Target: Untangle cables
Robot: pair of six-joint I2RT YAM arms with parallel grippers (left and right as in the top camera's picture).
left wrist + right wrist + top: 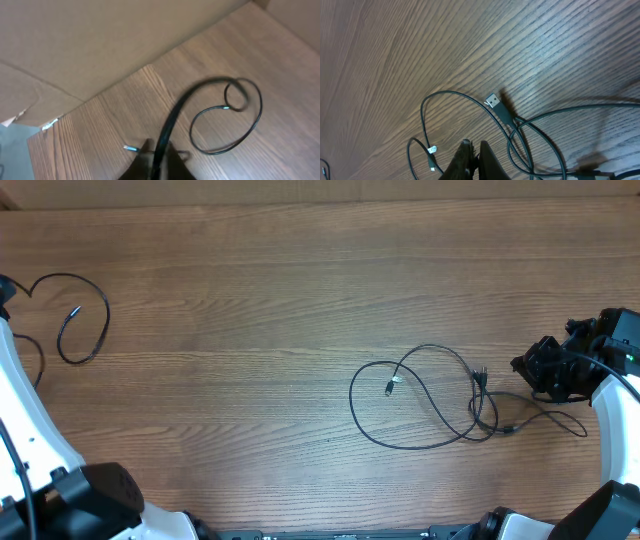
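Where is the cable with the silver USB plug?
Overhead view: the cable lies right of the table's centre, its USB plug beside the right gripper.

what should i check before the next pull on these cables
1. Left cable apart from the right bundle: ok, they lie far apart.
2. Left gripper holding the left cable: ok, the cord runs out between its fingers.
3. Right gripper holding a cord: not ok, shut on nothing.
4. Right bundle untangled: not ok, loops cross near the USB plug.
5. Number of cords in the bundle: cannot tell.
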